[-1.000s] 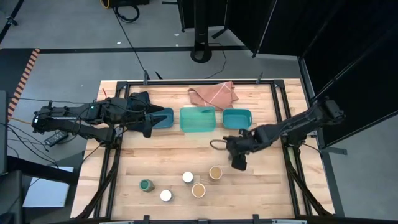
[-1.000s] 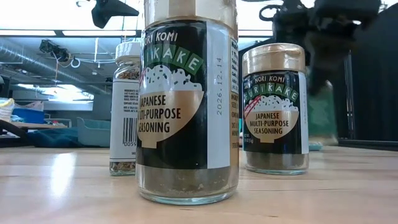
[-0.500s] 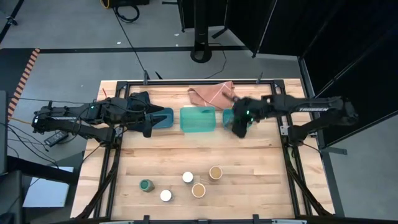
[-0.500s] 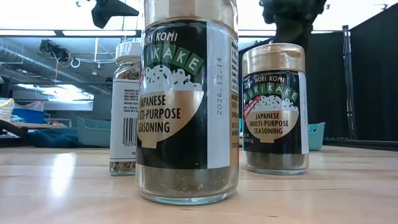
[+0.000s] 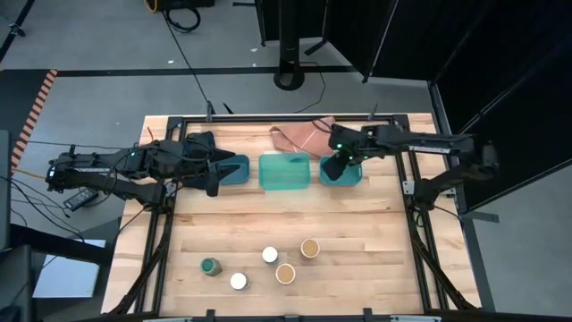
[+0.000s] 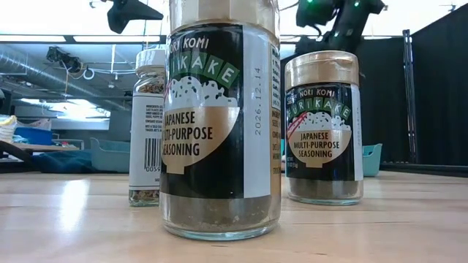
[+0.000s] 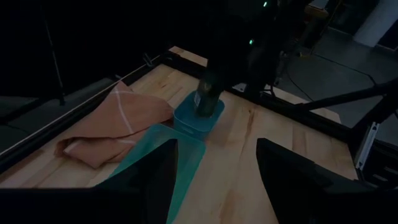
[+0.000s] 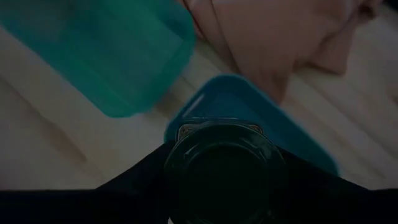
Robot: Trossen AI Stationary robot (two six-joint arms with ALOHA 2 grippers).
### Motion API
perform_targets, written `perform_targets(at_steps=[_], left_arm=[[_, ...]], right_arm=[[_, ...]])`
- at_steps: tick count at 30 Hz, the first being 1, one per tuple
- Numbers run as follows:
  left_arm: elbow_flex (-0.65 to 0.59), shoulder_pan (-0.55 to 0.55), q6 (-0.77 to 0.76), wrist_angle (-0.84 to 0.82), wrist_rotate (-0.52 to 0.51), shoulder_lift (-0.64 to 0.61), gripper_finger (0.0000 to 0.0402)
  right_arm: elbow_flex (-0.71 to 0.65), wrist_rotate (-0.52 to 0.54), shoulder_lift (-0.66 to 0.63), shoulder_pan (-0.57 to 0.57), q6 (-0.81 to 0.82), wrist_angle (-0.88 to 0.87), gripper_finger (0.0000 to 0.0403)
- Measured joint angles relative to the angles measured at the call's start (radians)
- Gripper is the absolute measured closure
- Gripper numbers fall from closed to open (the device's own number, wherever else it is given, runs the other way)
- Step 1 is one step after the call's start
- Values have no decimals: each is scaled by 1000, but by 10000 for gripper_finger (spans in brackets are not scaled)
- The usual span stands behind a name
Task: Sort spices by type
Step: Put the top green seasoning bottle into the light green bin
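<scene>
Spice jars stand in a loose cluster on the near part of the pale butcher-block tabletop (image 5: 375,268): a round green-lidded jar (image 5: 209,266), two small white-lidded jars (image 5: 238,281) (image 5: 270,255), and two tan-lidded glass jars (image 5: 285,273) (image 5: 310,248), all upright and apart from one another. From table height the tan-lidded ones show as clear glass cylinders with black paper labels and brownish seasoning inside, the nearest jar (image 6: 219,124) large in front and the other (image 6: 322,128) behind it with a dull gold cap, while a slimmer white-capped jar (image 6: 148,124) stands farther back. A sixth dark round glass jar (image 8: 221,168) sits between the fingers of the right claw (image 5: 335,167), which is closed around it and hangs over the small teal plastic tray (image 5: 349,172) at the far right of the tray row; whether the jar touches the tray cannot be told. Beside it lies the larger, rounded-corner teal plastic tray (image 5: 284,172), and next along a darker teal tray (image 5: 236,168). A crumpled salmon-pink cloth (image 5: 306,136) with thin pale stripes lies just behind the trays. The left claw (image 5: 213,172) rests by the darker tray, its two flat dark fingers (image 7: 287,174) standing apart with nothing held between them.
</scene>
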Motion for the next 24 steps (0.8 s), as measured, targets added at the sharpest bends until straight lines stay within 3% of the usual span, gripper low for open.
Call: perform_targets(at_steps=[6, 13, 20, 24], left_arm=[[0, 0, 0, 0, -19, 0, 178], [0, 0, 0, 0, -26, 0, 178], [0, 0, -1, 0, -26, 0, 178], [0, 0, -2, 0, -27, 0, 178]], right_arm=[[0, 6, 89, -7, 75, 1, 199], [0, 66, 162, -8, 124, 7, 180], [-1, 101, 162, -9, 141, 63, 198], [-1, 103, 162, -8, 147, 78, 177]])
